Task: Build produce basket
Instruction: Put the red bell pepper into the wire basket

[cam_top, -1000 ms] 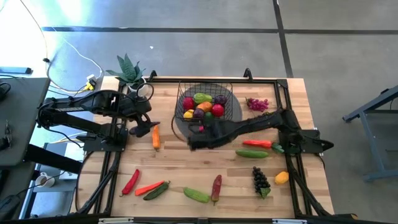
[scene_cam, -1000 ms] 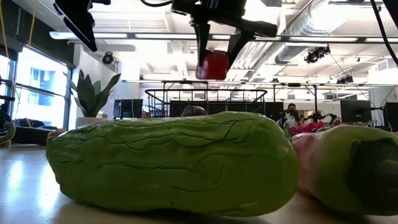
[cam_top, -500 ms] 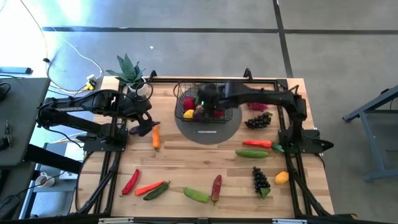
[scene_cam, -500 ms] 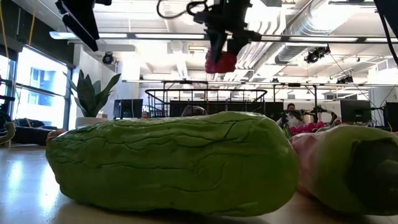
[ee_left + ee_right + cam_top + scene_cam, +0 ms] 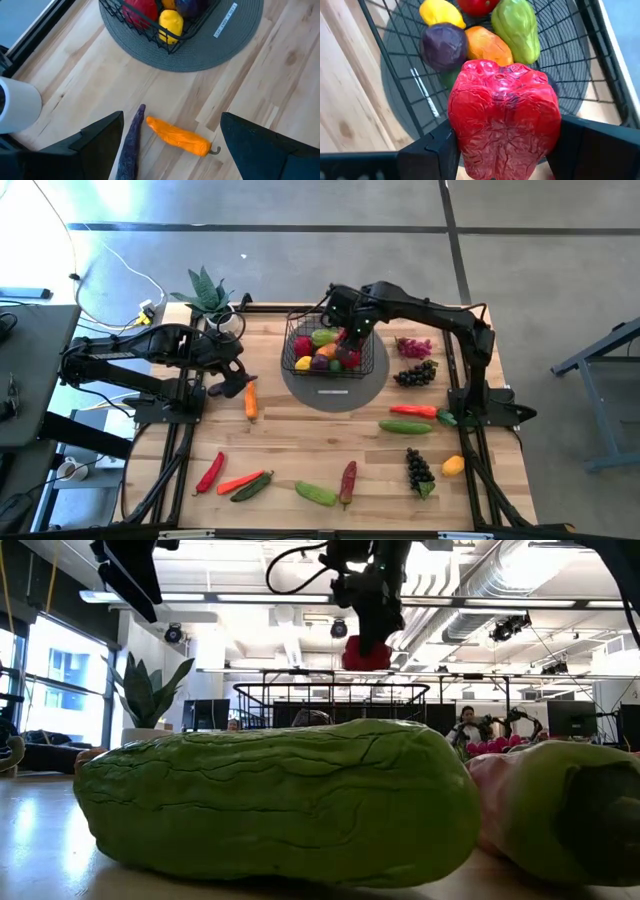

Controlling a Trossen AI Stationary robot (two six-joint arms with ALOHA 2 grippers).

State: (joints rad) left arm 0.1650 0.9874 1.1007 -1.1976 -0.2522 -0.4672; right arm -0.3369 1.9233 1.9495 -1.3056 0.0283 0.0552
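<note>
The black wire basket [image 5: 322, 348] stands on a round grey mat [image 5: 345, 387] and holds a lemon [image 5: 441, 12], a purple onion [image 5: 443, 46], an orange piece [image 5: 487, 46] and a green pepper [image 5: 517, 30]. My right gripper [image 5: 350, 328] hangs over the basket's far right part, shut on a red pepper [image 5: 505, 115], which also shows high in the low view [image 5: 366, 654]. My left gripper [image 5: 233, 384] waits open at the table's left, above an orange pepper [image 5: 177, 136] and a dark purple pod [image 5: 131, 145] that lie on the wood. My right gripper pinches the red pepper between its two fingers [image 5: 432, 150], one on each of its opposite sides [image 5: 462, 135]. The fingers come from above and point down. The pepper hangs below them, lifted clear above the produce in the basket.
Loose produce lies on the table: pink grapes [image 5: 413, 347], dark grapes [image 5: 415, 373], a red chilli [image 5: 415, 411], a green cucumber [image 5: 405, 426], more pieces along the near edge [image 5: 316, 493]. A potted plant [image 5: 208, 292] stands at the far left. A big green cucumber [image 5: 270, 800] fills the low view.
My right gripper has carried the red pepper from the mat's near side toward the far edge and a little up, ending over the basket. Its wrist has rolled on the way, and it has stayed shut on the pepper.
</note>
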